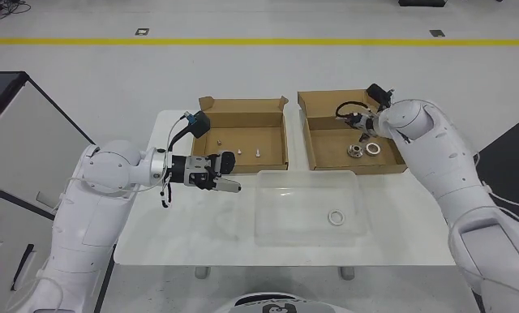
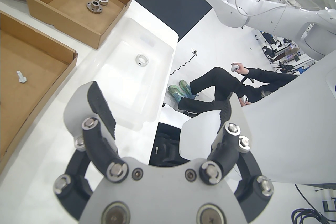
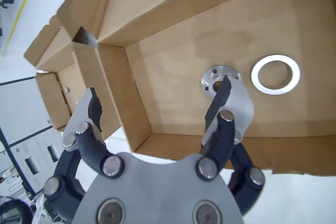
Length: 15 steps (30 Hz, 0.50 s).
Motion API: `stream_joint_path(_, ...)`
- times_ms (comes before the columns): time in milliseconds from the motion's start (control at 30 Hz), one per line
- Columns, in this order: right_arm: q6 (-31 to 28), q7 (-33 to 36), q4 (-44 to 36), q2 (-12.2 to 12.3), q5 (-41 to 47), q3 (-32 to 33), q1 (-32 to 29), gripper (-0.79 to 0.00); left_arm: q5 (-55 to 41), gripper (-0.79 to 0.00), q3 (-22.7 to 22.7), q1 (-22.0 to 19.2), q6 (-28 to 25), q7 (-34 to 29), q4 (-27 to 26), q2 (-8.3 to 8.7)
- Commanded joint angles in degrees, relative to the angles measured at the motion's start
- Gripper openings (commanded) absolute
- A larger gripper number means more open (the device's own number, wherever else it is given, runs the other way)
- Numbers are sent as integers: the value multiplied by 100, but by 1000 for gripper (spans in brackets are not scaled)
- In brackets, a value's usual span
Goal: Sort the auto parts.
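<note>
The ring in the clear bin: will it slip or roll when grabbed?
Probably rigid and heavyish: the ring looks like thick metal. Its smooth finish may slip in a grip. It lies flat in the clear bin, so it likely won't roll unless tipped on edge.

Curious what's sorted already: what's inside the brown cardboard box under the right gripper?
A round flanged metal hub and a flat silver ring, side by side. One finger of the right gripper hides part of the hub.
</note>
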Motion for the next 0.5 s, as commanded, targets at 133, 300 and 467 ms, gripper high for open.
stream_joint_path(133, 64, 458, -2116, 415, 4, 1156, -1163, 0, 0, 0, 0, 0, 0, 0, 0, 0)
stream_joint_path(300, 8, 818, -3590, 636, 100, 2024, -2139, 0, 0, 0, 0, 0, 0, 0, 0, 0)
stream_joint_path(467, -172, 1114, -4576, 748, 341, 2626, -2901, 0, 0, 0, 0, 0, 0, 0, 0, 0)
